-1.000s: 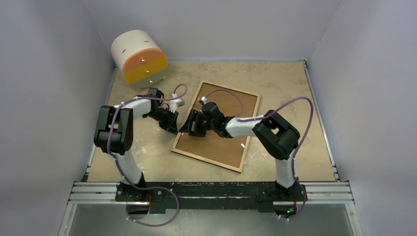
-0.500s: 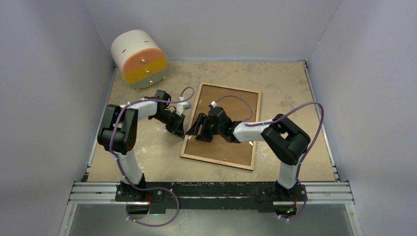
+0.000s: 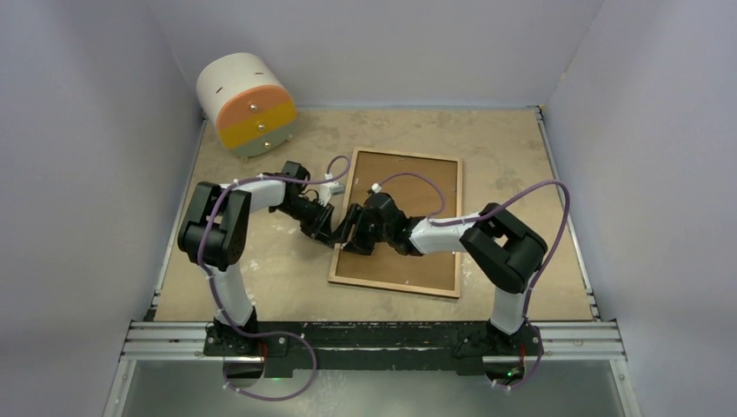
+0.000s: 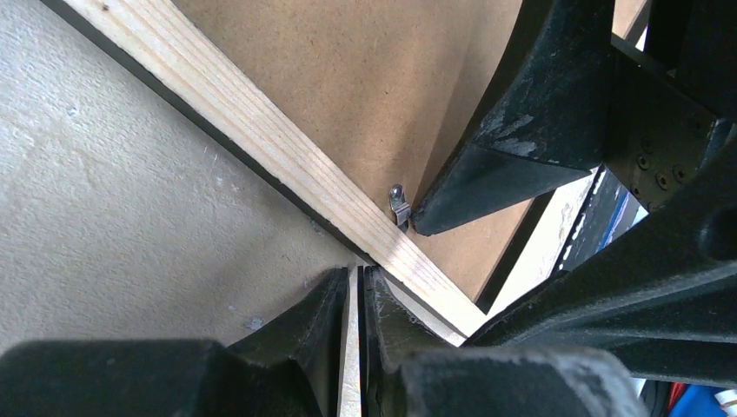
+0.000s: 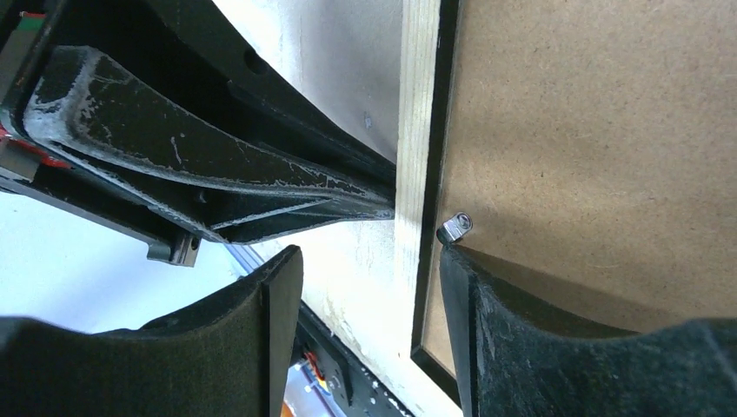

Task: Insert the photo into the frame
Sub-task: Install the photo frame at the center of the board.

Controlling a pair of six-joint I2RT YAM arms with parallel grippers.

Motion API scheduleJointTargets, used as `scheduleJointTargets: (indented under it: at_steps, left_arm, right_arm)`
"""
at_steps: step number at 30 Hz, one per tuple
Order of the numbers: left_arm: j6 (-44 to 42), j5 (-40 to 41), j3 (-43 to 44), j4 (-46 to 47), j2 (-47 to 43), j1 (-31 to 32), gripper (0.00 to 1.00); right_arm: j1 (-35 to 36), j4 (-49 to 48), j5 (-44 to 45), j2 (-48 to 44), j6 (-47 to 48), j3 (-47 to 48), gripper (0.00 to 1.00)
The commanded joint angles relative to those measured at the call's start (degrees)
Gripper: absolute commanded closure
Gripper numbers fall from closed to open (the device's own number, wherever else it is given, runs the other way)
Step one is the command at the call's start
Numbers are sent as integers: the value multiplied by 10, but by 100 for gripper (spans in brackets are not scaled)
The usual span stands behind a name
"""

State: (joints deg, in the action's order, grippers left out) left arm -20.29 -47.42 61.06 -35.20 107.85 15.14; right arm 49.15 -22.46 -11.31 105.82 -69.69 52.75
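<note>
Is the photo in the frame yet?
Can't tell. No photo shows. The frame lies face down with its brown backing panel in place. In hand: the shut left hand rests against the frame's wooden rim, while the open right hand has a fingertip at a small metal clip. What's left is unclear: anything under the panel is hidden.

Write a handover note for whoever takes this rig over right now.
Left gripper: shut, tips at the frame's wooden rim.
Right gripper: open, straddling that rim, one finger beside a metal tab on the backing panel.
Frame: face down on the table, backing panel in it. Photo: not in view.
Done: unclear. Left: check whether the photo is under the backing; if not, insert it.
</note>
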Motion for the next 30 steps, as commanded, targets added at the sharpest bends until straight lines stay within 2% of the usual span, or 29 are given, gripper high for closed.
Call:
scheduleJointTargets:
  at_steps: [1, 11, 18, 24, 30]
  left_arm:
    - [4, -15, 12, 22, 8, 9, 87]
    - [4, -15, 9, 25, 7, 16, 87]
    - [-1, -16, 8, 21, 6, 17, 87]
    - [-7, -11, 9, 14, -1, 17, 87]
    - [-11, -7, 9, 9, -6, 17, 87]
  right_arm:
    - [6, 22, 27, -3, -8, 7, 39]
    - [7, 28, 59, 20, 14, 31, 39]
    - [6, -5, 62, 38, 17, 30, 40]
    - [4, -34, 59, -9, 36, 7, 40]
    - [5, -20, 39, -57, 42, -27, 40]
